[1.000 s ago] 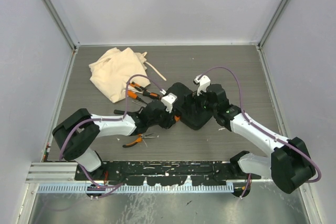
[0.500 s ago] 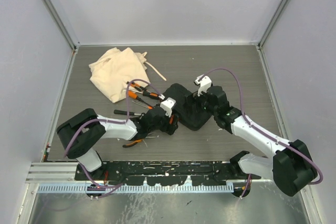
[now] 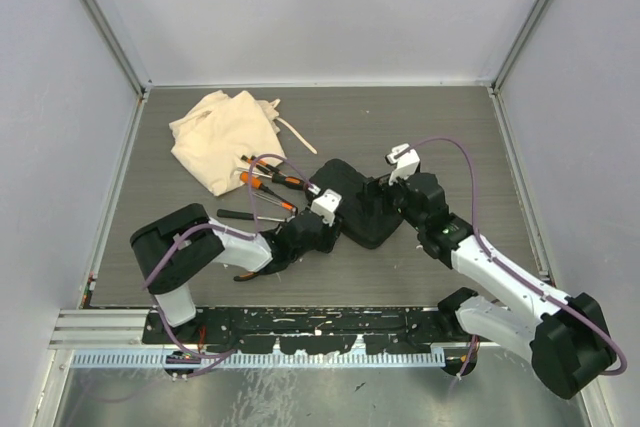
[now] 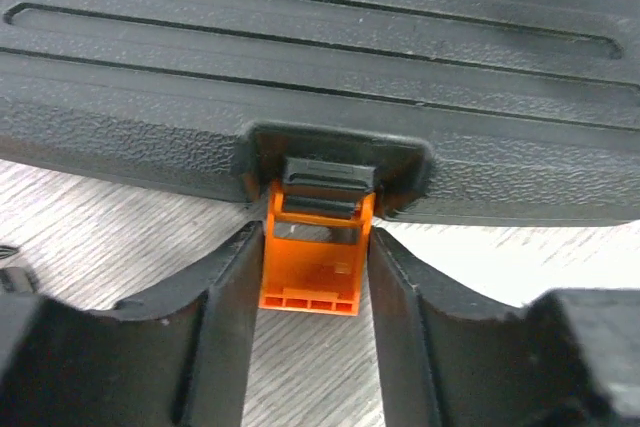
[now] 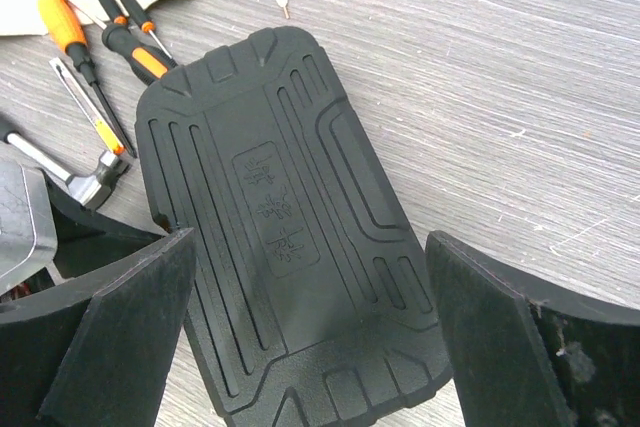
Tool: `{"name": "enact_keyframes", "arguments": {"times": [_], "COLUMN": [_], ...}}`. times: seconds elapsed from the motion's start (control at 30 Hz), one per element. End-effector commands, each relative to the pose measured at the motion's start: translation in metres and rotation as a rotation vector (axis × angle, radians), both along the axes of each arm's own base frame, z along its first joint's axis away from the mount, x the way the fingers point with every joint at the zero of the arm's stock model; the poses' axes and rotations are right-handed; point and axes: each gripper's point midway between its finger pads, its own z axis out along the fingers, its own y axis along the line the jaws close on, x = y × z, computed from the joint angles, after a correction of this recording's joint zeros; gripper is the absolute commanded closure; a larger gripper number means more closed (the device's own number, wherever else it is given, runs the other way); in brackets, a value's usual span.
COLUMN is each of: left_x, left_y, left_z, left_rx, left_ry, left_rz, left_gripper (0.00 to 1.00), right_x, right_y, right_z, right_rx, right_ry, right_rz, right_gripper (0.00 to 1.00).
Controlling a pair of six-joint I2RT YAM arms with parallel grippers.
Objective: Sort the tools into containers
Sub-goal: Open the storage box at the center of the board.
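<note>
The latch is pinched by the left gripper, one finger on each side; the right gripper is held wide open above the case.

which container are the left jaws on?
The black tool case: jaws of the left gripper straddle its orange latch. The beige cloth bag lies apart, far left.
</note>
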Motion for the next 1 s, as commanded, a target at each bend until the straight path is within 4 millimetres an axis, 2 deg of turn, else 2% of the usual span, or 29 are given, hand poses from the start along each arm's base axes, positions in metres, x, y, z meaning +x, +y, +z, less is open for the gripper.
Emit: {"name": "enact_keyframes", "arguments": {"times": [0.0,0.13,0.2,0.27,0.33,0.4,0.53,0.7,0.97], "left_x": [-0.003,-0.004,-0.005,-0.005,-0.005,-0.005,-0.004,-0.003,-0.004], "left_y": [0.011,0.008,0.008,0.007,0.006,0.005,0.004,0.002,-0.002], "left_z": [-0.019,-0.005,0.007,0.028,0.045,0.061,0.083,0.09,0.109], "left_rx": [0.073,0.064,0.068,0.043,0.027,0.017,-0.001,-0.002,-0.038], "left_ry": [-0.02,-0.04,-0.049,-0.073,-0.094,-0.113,-0.145,-0.153,-0.163], "left_rz": [0.03,0.023,0.01,0.004,-0.008,-0.023,-0.035,-0.036,-0.048], "left_gripper": [0.6,0.7,0.74,0.83,0.89,0.9,0.9,0.91,0.91], "right_x": [0.006,0.003,0.005,0.004,0.002,-0.001,-0.008,-0.012,-0.009], "right_y": [-0.002,0.0,-0.005,-0.01,-0.009,-0.005,0.004,0.018,0.044], "right_z": [0.034,0.036,0.043,0.047,0.045,0.045,0.03,0.019,0.016], "right_rx": [0.083,0.112,0.178,0.228,0.208,0.176,0.116,0.09,0.063], "right_ry": [-0.099,-0.082,-0.055,-0.022,0.006,0.032,0.094,0.131,0.129], "right_rz": [-0.049,-0.048,-0.125,-0.185,-0.176,-0.138,-0.053,0.042,0.206], "right_gripper": [0.0,0.02,0.03,0.04,0.03,0.02,0.01,0.0,0.0]}}
